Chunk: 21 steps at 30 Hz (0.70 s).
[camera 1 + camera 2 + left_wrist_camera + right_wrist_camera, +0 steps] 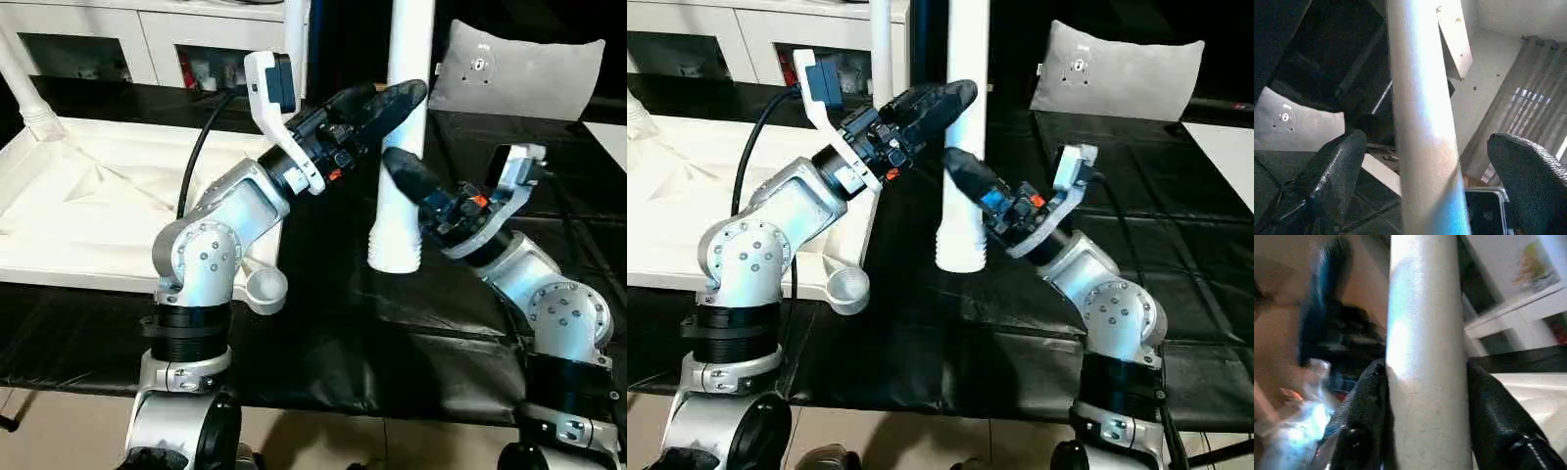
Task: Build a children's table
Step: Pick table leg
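The right tool is clamped on an upright white table leg, its two black fingers pressed to either side of the shaft. The leg's threaded lower end hangs just above the black bench. The left tool stands wide apart around the same leg higher up — not touching it. The white tabletop lies upside down to the left, a corner socket at its near right corner. Good practice here: close the left tool before loosening the right, keep the leg vertical, then carry it over that socket — threads first.
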### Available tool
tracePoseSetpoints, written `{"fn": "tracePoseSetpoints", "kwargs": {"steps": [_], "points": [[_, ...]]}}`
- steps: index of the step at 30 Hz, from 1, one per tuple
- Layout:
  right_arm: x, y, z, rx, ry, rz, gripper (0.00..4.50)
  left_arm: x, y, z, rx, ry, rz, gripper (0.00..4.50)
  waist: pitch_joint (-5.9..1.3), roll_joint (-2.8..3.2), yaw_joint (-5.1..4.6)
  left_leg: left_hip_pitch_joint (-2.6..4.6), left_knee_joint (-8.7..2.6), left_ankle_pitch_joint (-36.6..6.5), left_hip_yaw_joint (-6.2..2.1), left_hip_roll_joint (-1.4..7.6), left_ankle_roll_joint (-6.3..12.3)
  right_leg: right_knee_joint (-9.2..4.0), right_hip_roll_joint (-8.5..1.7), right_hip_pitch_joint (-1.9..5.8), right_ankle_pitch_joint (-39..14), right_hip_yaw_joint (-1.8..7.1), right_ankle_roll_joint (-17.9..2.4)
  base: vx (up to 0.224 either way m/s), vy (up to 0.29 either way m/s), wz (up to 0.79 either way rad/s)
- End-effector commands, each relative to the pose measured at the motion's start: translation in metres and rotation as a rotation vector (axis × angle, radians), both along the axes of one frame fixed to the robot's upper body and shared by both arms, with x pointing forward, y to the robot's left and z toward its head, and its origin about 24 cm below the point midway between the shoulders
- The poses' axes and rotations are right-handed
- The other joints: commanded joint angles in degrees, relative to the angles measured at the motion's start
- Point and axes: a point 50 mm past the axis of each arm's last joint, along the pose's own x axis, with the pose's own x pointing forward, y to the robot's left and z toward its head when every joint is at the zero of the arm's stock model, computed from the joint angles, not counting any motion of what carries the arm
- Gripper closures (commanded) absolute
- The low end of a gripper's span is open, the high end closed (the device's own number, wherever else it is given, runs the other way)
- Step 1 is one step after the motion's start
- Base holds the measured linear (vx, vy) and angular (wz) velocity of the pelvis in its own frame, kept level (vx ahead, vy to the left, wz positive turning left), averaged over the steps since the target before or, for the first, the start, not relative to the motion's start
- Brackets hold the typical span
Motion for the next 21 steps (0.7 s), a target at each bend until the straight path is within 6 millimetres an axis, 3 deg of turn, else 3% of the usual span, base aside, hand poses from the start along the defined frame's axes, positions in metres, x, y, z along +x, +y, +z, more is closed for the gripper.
{"fn": "tracePoseSetpoints", "kwargs": {"steps": [1, 4, 5, 6, 9, 13, 14, 16, 21], "points": [[0.008, 0.007, 0.003, -0.208, -0.116, -0.198, 2.66, -0.002, -0.008, 0.004, 0.064, -0.071, 0.037, 0.0, -4.58, -0.29, 0.3, 0.25, -3.7, -1.28, -0.95, 3.37, 0.49, -4.71, -5.04, 3.46, -3.93, 2.65, -9.46, 0.0, 0.0, 0.0], [0.01, 0.015, 0.008, -0.286, -0.21, -0.291, 2.66, 0.002, -0.016, 0.004, 0.112, -0.112, 0.098, 0.3, -4.38, -0.55, 0.12, 0.18, -3.75, -1.74, -0.72, 3.13, 0.55, -4.84, -4.93, 3.52, -3.43, 2.89, -8.39, 0.0, 0.0, 0.0], [0.01, 0.019, 0.009, -0.302, -0.245, -0.312, 2.66, 0.003, -0.019, 0.004, 0.112, -0.118, 0.125, 0.37, -4.18, -0.31, 0.09, 0.12, -3.83, -1.95, -0.78, 3.17, 0.68, -4.75, -4.93, 3.46, -3.1, 2.92, -8.33, 0.0, 0.0, 0.0], [0.009, 0.023, 0.008, -0.305, -0.256, -0.312, 2.66, 0.005, -0.022, 0.005, 0.102, -0.117, 0.149, 0.4, -4.28, -0.03, 0.08, 0.38, -3.81, -2.42, -0.77, 3.23, 0.96, -4.73, -4.85, 3.37, -2.4, 2.94, -8.73, 0.0, 0.0, 0.0], [0.009, 0.032, 0.005, -0.357, -0.3, -0.354, 2.66, 0.005, -0.027, 0.007, 0.094, -0.141, 0.19, 0.79, -4.47, -0.13, -0.15, 0.25, -3.81, -1.72, -0.88, 3.37, 1.7, -4.37, -4.76, 3.64, 0.79, 2.84, -9.89, 0.0, 0.0, 0.0], [0.01, 0.036, 0.006, -0.415, -0.395, -0.513, 2.66, 0.006, -0.03, 0.008, 0.061, -0.135, 0.291, 0.97, -4.64, -0.18, -0.35, 0.1, -3.63, -0.7, -0.8, 3.39, 2.58, -4.03, -4.87, 3.67, 4.83, 2.83, -11.33, 0.0, 0.0, 0.0], [0.01, 0.038, 0.007, -0.415, -0.415, -0.526, 2.66, 0.008, -0.03, 0.009, 0.037, -0.132, 0.314, 1.12, -4.45, 0.38, -0.41, 0.11, -3.71, -2.24, -0.86, 3.4, 3.04, -4.21, -4.91, 3.51, 3.46, 2.81, -11.71, 0.0, 0.0, 0.0], [0.009, 0.04, 0.007, -0.44, -0.46, -0.555, 2.66, 0.009, -0.028, 0.011, 0.011, -0.134, 0.344, 1.3, -4.38, 0.03, -0.63, 0.08, -3.86, -4.01, -0.84, 3.38, 2.74, -4.55, -4.93, 3.7, 1.22, 2.83, -11.41, 0.0, 0.0, 0.0], [0.01, 0.038, 0.006, -0.432, -0.458, -0.623, 2.66, 0.011, -0.026, 0.012, 0.007, -0.156, 0.395, 1.72, -4.53, 0.08, -0.99, 0.22, -3.94, -5.47, -0.84, 3.46, 2.28, -4.71, -4.79, 3.55, -1.12, 2.8, -10.93, 0.0, 0.0, 0.0]]}}
